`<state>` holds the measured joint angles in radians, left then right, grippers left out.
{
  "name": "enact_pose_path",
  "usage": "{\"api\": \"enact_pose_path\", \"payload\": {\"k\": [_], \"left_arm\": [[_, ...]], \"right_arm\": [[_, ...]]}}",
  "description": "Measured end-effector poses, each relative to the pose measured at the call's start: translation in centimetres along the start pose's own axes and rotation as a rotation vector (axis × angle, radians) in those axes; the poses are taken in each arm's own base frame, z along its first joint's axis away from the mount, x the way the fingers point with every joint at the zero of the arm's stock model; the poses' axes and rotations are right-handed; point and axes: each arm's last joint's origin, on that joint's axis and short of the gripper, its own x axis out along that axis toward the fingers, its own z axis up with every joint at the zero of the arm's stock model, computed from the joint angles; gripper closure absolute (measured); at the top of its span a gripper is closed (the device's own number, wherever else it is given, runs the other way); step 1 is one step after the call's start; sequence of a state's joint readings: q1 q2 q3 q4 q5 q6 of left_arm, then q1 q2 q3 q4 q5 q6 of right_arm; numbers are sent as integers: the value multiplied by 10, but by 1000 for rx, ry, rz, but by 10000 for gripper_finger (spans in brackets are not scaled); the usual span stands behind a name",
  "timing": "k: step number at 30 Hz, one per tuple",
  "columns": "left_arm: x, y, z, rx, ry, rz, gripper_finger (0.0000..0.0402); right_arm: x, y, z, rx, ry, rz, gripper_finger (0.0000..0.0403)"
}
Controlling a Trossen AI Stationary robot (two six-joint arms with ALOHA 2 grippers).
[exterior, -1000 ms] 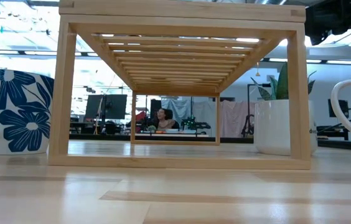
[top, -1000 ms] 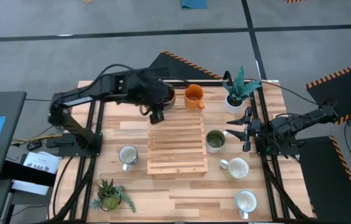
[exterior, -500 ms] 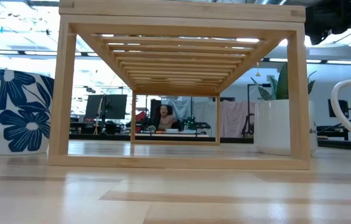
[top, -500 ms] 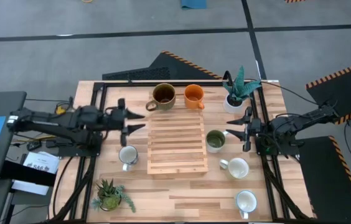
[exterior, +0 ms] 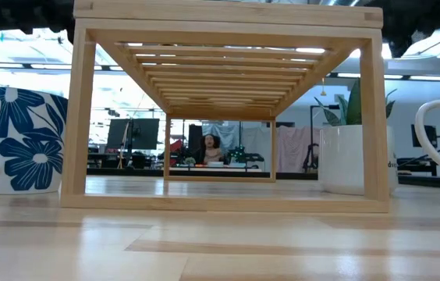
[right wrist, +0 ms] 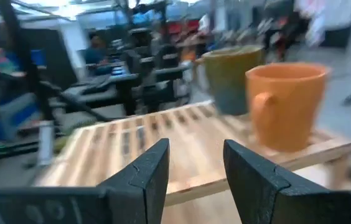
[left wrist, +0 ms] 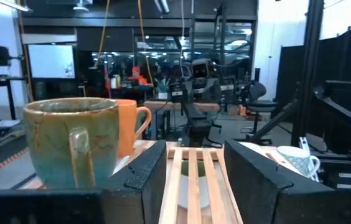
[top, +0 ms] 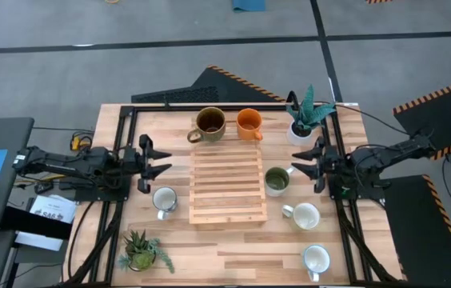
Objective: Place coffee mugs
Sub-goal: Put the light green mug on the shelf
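A brown mug [top: 209,122] and an orange mug [top: 249,123] stand on the far end of a wooden slatted rack [top: 227,188]. On the table, an olive green mug [top: 277,180] and two white mugs [top: 305,214] [top: 316,258] stand right of the rack. A white blue-flowered mug [top: 164,200] stands left of it. My left gripper [top: 164,162] is open and empty at the rack's left, pointing toward it. Its wrist view shows the brown mug [left wrist: 70,140] and the orange mug [left wrist: 129,124]. My right gripper [top: 296,166] is open and empty, right of the rack, near the green mug.
A white pot with a spiky plant [top: 304,118] stands at the far right. A small leafy plant [top: 141,252] stands at the near left. In the low view the flowered mug [exterior: 21,140] and the mug with the green inside flank the rack. A person sits in the room beyond.
My left gripper has pulled back from the brown mug at the rack's far end toward the table's left edge and now sits left of the rack. The brown mug has stayed where it was.
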<state>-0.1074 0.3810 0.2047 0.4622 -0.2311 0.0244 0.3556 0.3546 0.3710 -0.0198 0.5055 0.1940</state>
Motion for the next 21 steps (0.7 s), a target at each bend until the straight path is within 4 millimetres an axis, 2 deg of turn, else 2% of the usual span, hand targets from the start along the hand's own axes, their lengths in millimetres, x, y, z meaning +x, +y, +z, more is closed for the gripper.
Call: {"api": "enact_pose_path", "payload": {"k": [5, 10, 15, 21], "left_arm": [[0, 0, -3, 2, 36, -10, 255], [0, 0, -6, 3, 60, -7, 255], [0, 0, -6, 0, 60, -7, 255], [0, 0, -6, 0, 60, -7, 255]], "right_arm": [[-1, 14, 15, 110, 284, 70, 227], [3, 34, 19, 177, 630, 77, 233], [10, 60, 13, 275, 903, 55, 236], [19, 81, -2, 176, 1082, 15, 237]]}}
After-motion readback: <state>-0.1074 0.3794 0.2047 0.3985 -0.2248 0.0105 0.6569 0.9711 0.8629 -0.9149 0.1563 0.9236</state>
